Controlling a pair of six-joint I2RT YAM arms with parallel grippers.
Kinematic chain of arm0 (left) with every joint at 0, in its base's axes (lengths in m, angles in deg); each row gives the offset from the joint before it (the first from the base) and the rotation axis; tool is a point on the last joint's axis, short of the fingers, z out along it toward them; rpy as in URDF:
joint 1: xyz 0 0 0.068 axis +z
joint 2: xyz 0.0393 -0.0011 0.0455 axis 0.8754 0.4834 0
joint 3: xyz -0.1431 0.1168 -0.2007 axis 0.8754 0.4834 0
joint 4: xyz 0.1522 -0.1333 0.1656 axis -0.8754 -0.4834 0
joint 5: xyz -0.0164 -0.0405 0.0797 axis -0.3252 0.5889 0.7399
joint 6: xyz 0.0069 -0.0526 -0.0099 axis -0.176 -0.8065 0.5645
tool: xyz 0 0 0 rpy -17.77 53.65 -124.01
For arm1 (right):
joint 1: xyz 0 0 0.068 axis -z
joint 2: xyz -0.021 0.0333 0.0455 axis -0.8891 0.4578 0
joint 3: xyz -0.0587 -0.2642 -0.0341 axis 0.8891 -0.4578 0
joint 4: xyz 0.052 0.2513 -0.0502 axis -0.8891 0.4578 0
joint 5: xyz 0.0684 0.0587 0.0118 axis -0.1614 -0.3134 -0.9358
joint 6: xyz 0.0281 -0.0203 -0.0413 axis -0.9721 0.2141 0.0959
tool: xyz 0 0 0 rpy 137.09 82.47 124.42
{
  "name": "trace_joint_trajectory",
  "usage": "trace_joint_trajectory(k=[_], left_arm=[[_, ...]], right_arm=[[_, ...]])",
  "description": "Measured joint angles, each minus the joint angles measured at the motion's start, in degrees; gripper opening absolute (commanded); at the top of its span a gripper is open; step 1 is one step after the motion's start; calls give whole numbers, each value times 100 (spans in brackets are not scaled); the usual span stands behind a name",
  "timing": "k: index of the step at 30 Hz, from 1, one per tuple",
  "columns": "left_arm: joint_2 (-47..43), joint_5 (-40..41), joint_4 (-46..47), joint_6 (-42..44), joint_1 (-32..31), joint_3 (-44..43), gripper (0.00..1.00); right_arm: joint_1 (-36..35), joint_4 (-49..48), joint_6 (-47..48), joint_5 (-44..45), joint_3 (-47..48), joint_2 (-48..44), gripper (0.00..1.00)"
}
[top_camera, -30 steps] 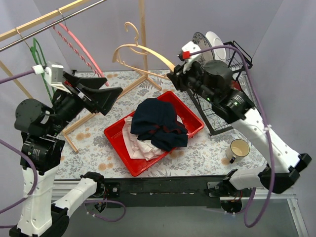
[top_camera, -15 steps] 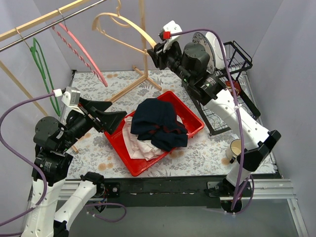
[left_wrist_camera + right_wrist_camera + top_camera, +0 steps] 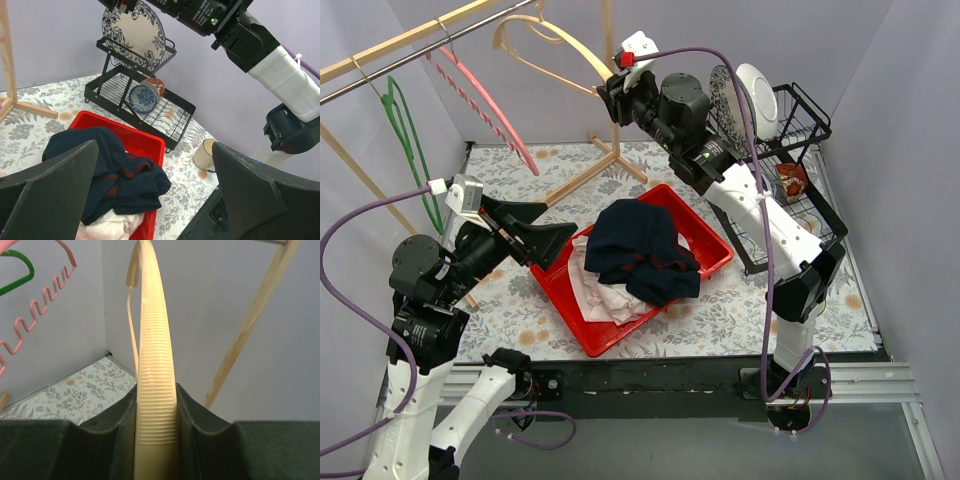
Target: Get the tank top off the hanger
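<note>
Pinching the ribbed end of the cream hanger [image 3: 548,42], the right fingers [image 3: 611,97] sit high in the upper middle of the top view. The hanger's hook reaches up near the rail [image 3: 420,35] at the upper left. Whether it rests on the rail I cannot tell. The right wrist view shows the grip plainly: both black fingers [image 3: 122,430] press against the hanger [image 3: 155,365], which runs straight up the centre of the frame and carries no cloth. That view also catches a pink hanger [image 3: 30,320] and a green one [image 3: 17,275] at its left edge.

The tank top [image 3: 640,250], navy with red trim, lies crumpled on pale clothes in the red tray [image 3: 705,262] at the centre of the table [image 3: 720,310], well apart from the hanger.

The left fingers [image 3: 535,240] are spread wide and hold nothing, hanging just left of the tray. Between them the left wrist view looks across the tank top [image 3: 110,170] to the dish rack [image 3: 135,95] with its patterned plate [image 3: 132,30] and a blue bowl [image 3: 141,97]. A mug [image 3: 205,154] stands at centre right there, while in the top view the right arm hides it.
</note>
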Motion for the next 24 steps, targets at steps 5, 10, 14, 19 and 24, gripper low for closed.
trace_joint_trajectory(k=[5, 10, 14, 19, 24], left_arm=[[0, -24, 7, -13, 0, 0, 98], [4, -39, 24, -44, 0, 0, 98], [7, -52, 44, -46, 0, 0, 98], [22, -96, 50, -70, 0, 0, 98], [55, -105, 52, -87, 0, 0, 98]], right_arm=[[0, -387, -2, -13, -4, 105, 1], [0, -636, -2, -15, -4, 267, 1], [0, -721, -2, -9, -4, 398, 1], [0, -763, -17, 13, -4, 455, 5], [0, -922, -24, 59, -227, 387, 4]])
